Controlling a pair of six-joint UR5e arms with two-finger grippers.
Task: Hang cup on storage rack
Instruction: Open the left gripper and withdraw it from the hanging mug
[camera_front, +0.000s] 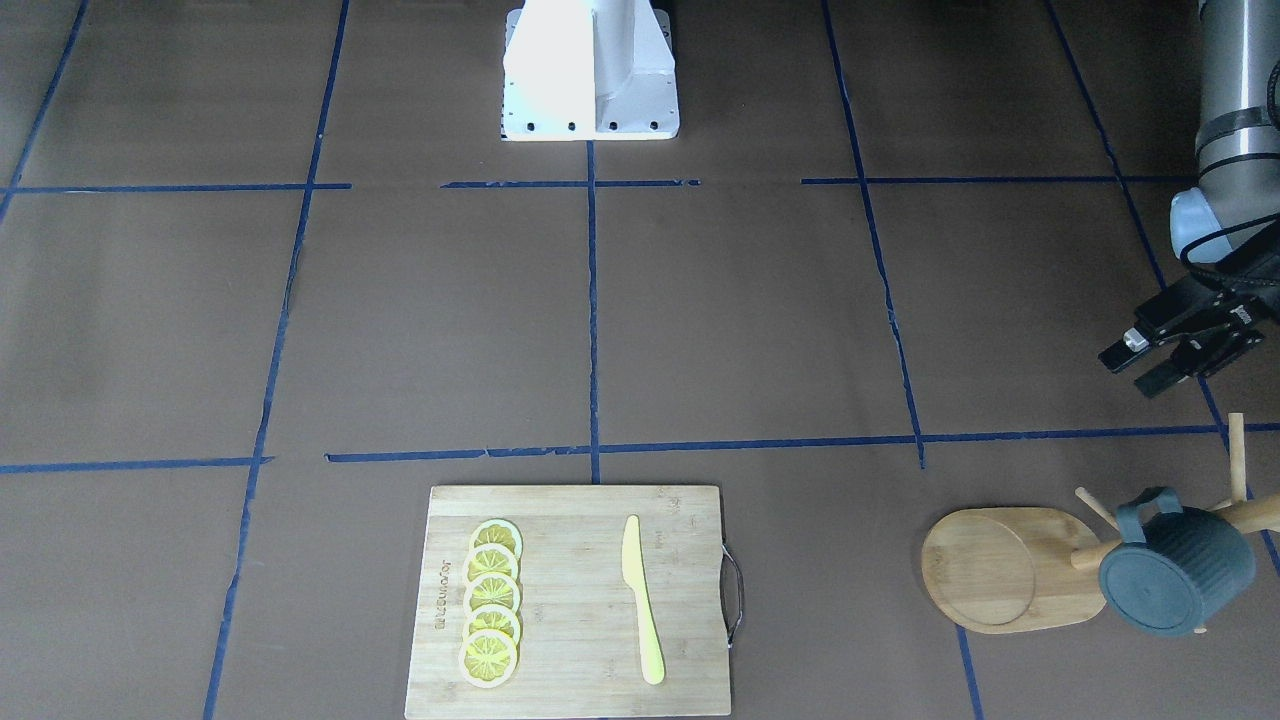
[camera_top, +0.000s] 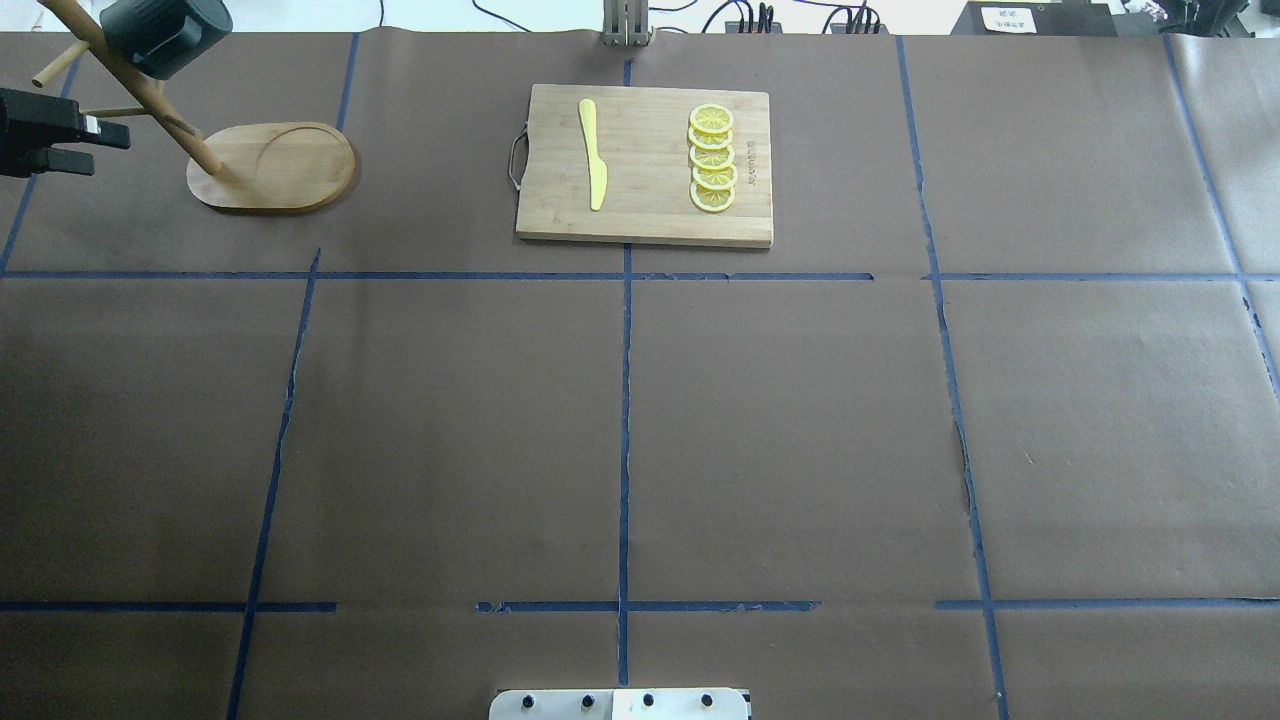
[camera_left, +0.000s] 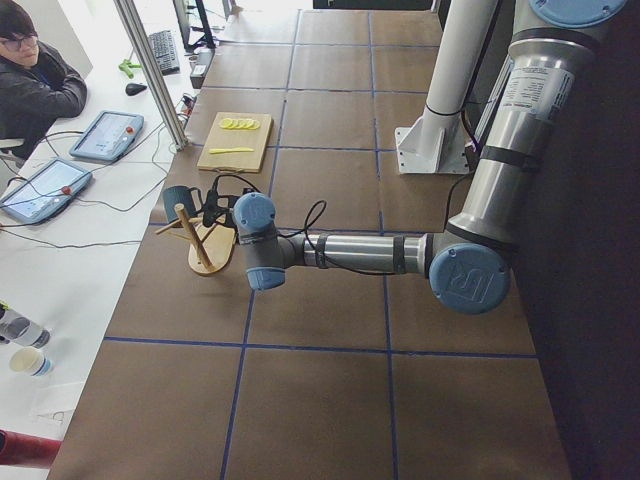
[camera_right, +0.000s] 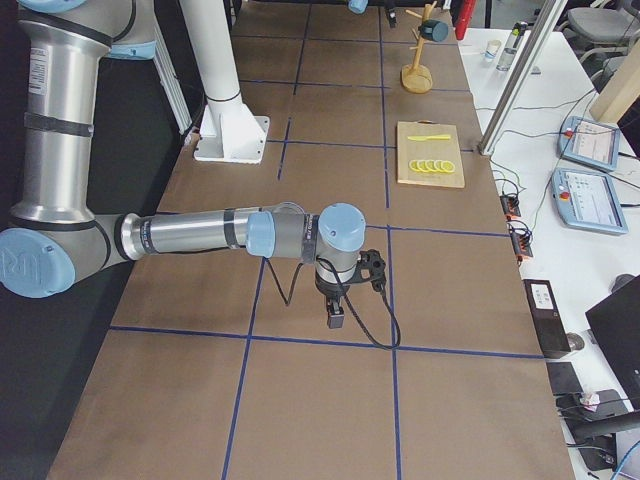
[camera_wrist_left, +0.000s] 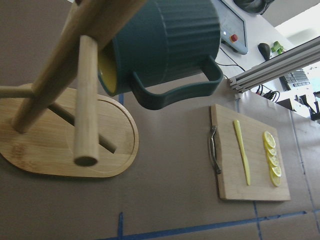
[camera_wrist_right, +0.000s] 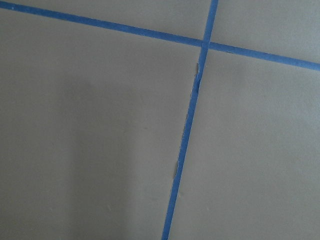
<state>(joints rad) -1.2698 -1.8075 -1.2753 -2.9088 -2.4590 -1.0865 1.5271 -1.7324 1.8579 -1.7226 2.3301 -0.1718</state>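
Note:
The dark blue-grey ribbed cup (camera_front: 1175, 575) sits mouth-first, its squared handle free, over a peg of the wooden storage rack (camera_front: 985, 570) at the table's far left corner. In the overhead view the cup (camera_top: 160, 35) sits high on the rack (camera_top: 280, 165). The left wrist view shows the cup (camera_wrist_left: 170, 45) with its yellow inside against the pole, above the rack's oval base (camera_wrist_left: 60, 160). My left gripper (camera_front: 1135, 370) is open and empty, a short way from the rack, touching nothing; it also shows in the overhead view (camera_top: 100, 148). My right gripper (camera_right: 335, 318) hangs over bare table; it is empty, but I cannot tell whether it is open or closed.
A bamboo cutting board (camera_top: 645, 165) with several lemon slices (camera_top: 712, 158) and a yellow knife (camera_top: 593, 155) lies at the far middle of the table. The robot's white base (camera_front: 590, 70) stands at the near edge. An operator (camera_left: 30, 70) sits beyond the far edge.

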